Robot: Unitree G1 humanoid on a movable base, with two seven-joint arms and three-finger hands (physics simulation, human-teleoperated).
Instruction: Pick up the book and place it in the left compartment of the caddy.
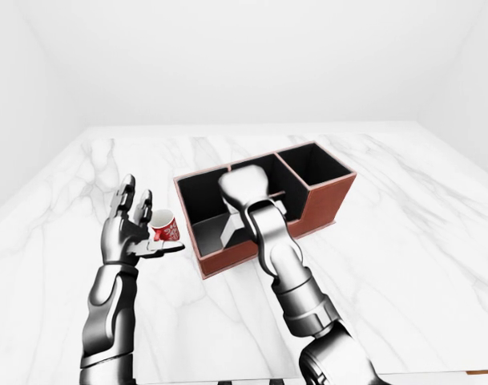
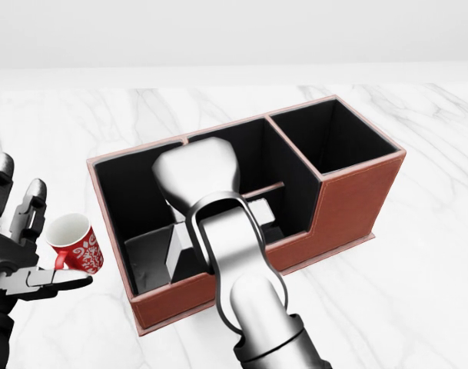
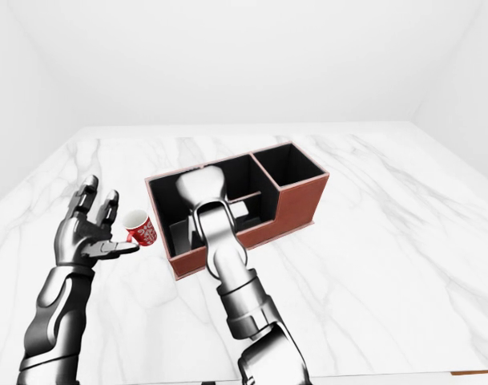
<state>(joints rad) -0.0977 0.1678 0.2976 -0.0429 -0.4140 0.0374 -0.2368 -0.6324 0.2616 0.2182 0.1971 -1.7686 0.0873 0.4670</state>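
Broadly, item one: white marble table (image 2: 418,292), grey-veined, filling most of every view under pale walls.

Item two: caddy (image 2: 356,204), reddish-brown outside, black inside, set at a slant in the middle of the table. Four compartments show in the head view: a tall one at the right, two in the middle, back and front, and a left one with a lowered near wall.

Item three: right arm (image 2: 245,292), silver with black joints, rising from the bottom edge of the head view and reaching over the caddy's near wall. The right hand (image 2: 197,178) sits over the divider between left and middle compartments; only its rounded back shows, so whether the fingers are spread or closed cannot be told.

Item four: left hand (image 3: 87,228), at the left of all views, raised beside the caddy and apart from it. Fingers spread upward, thumb jutting sideways, nothing grasped.

Item five: book (image 2: 153,257), a grey slab, apparently this, held over the left and middle compartments, beside and below the right hand; its contact with the hand is hidden.

Item six: red cup (image 2: 76,244), white-patterned, white inside, standing just beside the left hand's thumb.
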